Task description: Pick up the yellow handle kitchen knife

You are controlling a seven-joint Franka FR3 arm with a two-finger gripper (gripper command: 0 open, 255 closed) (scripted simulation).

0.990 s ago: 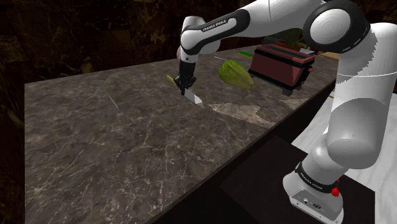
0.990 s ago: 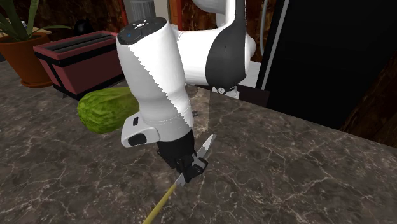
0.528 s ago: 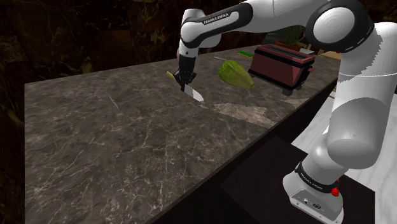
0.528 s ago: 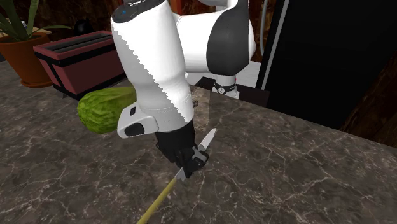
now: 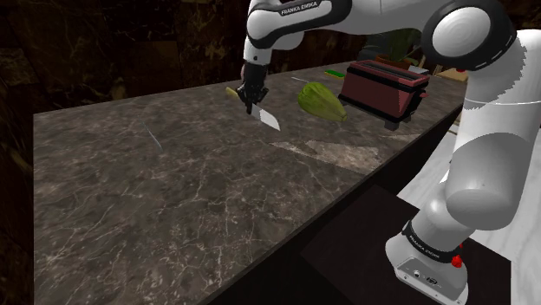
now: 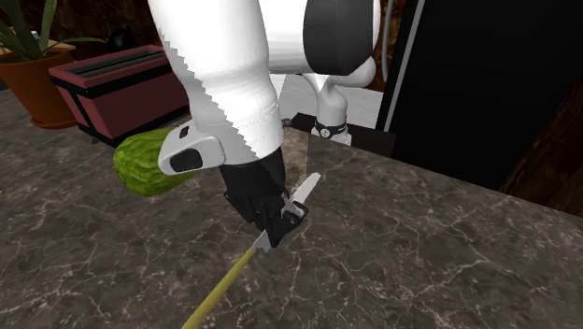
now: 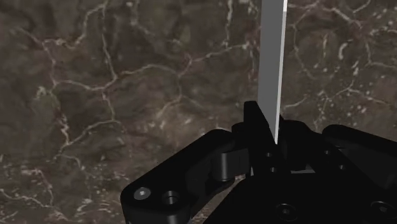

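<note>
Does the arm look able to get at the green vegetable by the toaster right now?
Probably within reach: bare counter lies between the end effector and the vegetable. But the end effector is shut on the knife, so it likely couldn't grasp the vegetable.

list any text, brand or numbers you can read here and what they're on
"FRANKA EMIKA": on the arm, in the shoulder view.
Small mark on the base of the arm: too small to read.
No text shows on the knife or the toaster.
</note>
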